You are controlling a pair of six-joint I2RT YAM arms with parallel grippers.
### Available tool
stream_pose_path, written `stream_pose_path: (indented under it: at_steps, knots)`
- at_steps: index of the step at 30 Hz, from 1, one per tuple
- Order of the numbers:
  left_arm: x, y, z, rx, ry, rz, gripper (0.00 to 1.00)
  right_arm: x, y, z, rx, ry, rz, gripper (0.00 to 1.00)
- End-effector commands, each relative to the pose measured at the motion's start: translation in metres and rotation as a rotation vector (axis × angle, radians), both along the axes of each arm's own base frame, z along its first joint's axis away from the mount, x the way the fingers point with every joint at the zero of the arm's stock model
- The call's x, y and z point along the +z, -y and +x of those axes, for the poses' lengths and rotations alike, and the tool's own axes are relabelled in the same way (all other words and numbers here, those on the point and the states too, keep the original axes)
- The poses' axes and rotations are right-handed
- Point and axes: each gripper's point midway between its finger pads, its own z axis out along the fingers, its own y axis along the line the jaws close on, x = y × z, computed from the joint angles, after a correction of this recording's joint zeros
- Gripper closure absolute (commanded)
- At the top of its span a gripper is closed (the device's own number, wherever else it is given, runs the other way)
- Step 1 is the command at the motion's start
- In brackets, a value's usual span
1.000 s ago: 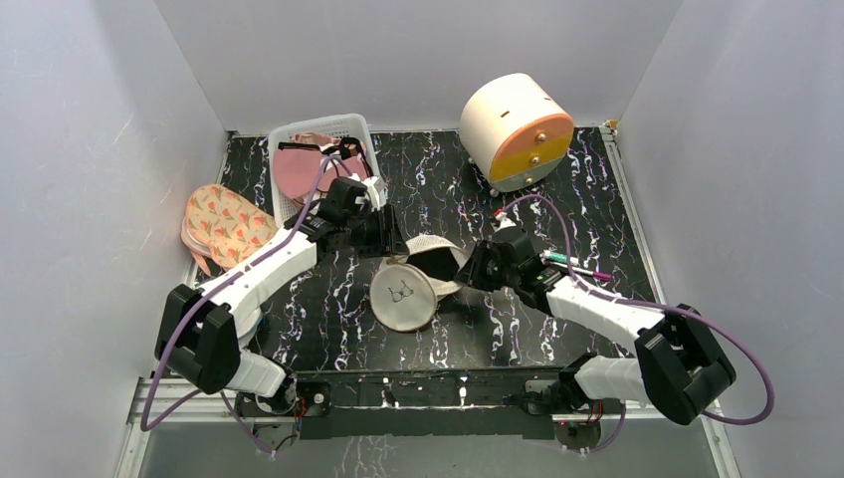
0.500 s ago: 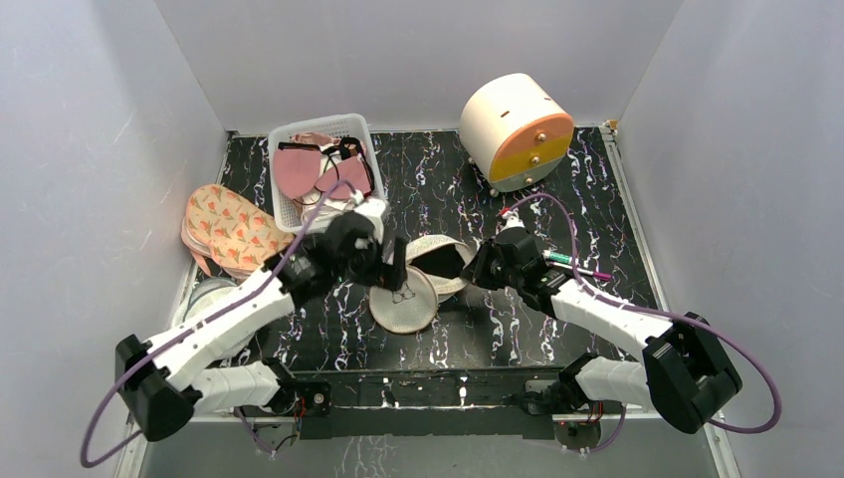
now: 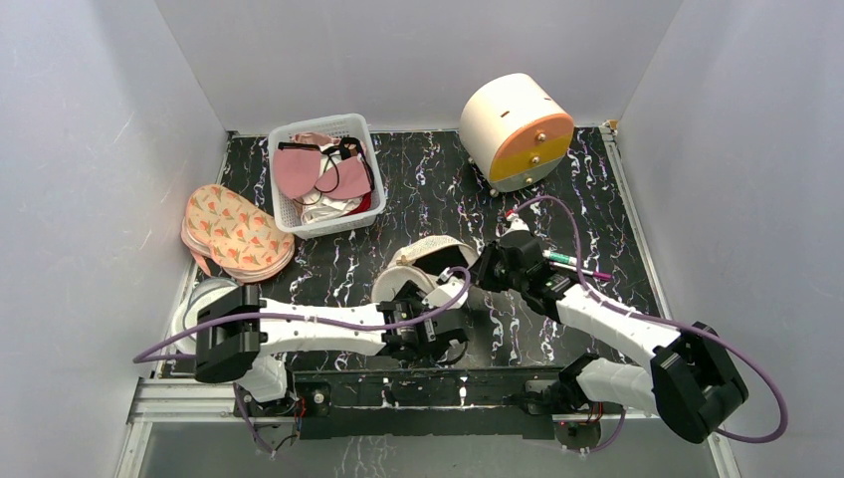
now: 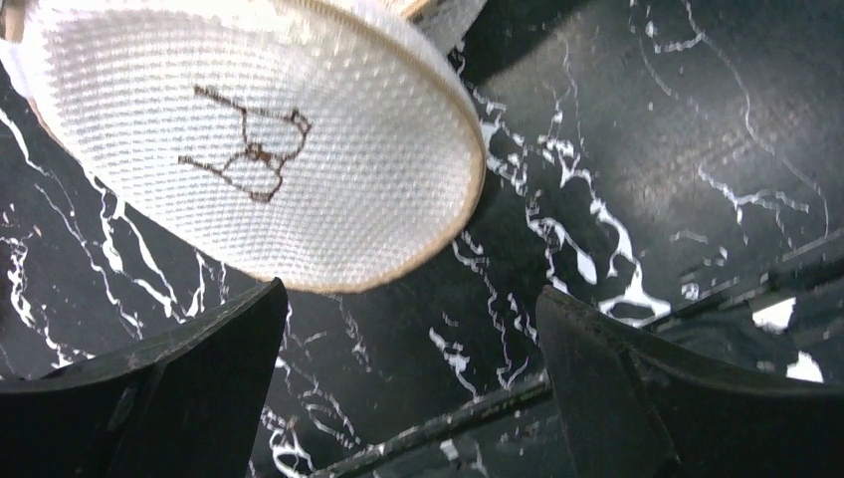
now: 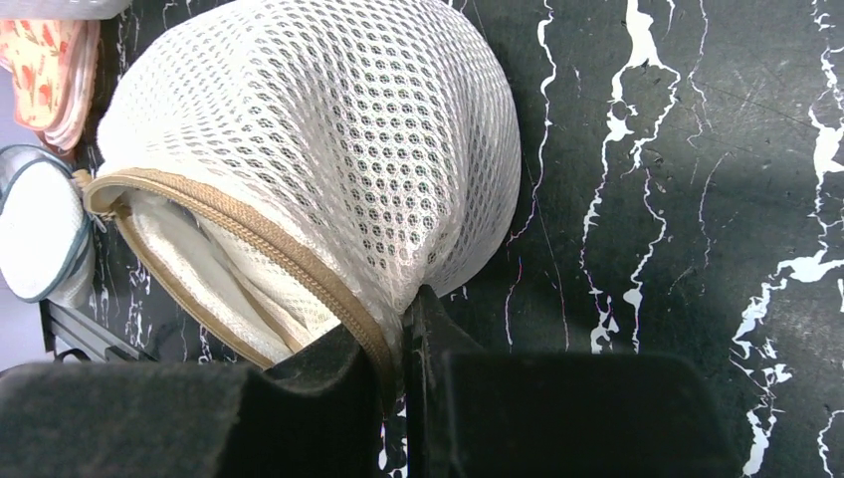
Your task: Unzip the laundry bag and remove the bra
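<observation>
The white mesh laundry bag [image 3: 430,257] lies mid-table, unzipped, its round lid [image 3: 400,286] with a stitched bra emblem hanging open toward the front. My right gripper [image 3: 488,269] is shut on the bag's tan zipper edge [image 5: 358,309]; the mesh body [image 5: 328,139] bulges above the fingers and something black shows in the opening. My left gripper [image 3: 436,334] is open and empty, low at the table's front, just in front of the lid [image 4: 249,149]. Pink bras [image 3: 299,169] lie in the white basket [image 3: 284,214].
A floral round bag [image 3: 234,231] and a white bag with a grey rim [image 3: 199,299] lie at the left. A cream and orange drum [image 3: 516,129] stands at the back right. A pink and green pen [image 3: 579,265] lies near my right arm.
My left arm has swung from above the bag down to the table's front edge, ending in front of the bag's lid. My right gripper has kept its hold on the bag.
</observation>
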Motion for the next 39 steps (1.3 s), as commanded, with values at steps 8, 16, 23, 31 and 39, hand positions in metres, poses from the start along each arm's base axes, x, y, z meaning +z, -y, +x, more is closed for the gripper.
stream_pose_path:
  at_steps: [8,16,23,31,39]
  knots:
    - [0.005,0.032,0.035,0.133,0.223,-0.077,0.02,0.025,0.001,0.007,-0.036,0.072,0.058,0.92]
    - [-0.008,0.010,0.046,0.205,0.320,0.003,0.37,0.021,0.000,0.003,-0.027,0.056,0.067,0.92]
    - [0.006,0.010,0.044,0.187,0.305,-0.025,0.80,0.021,-0.003,0.001,-0.011,0.052,0.079,0.92]
    - [0.064,0.021,0.030,0.119,0.153,-0.124,1.00,0.013,0.011,0.002,-0.005,0.061,-0.032,0.92]
    - [0.134,0.018,0.042,0.099,-0.204,-0.552,1.00,0.009,0.030,0.007,-0.001,0.083,-0.177,0.89]
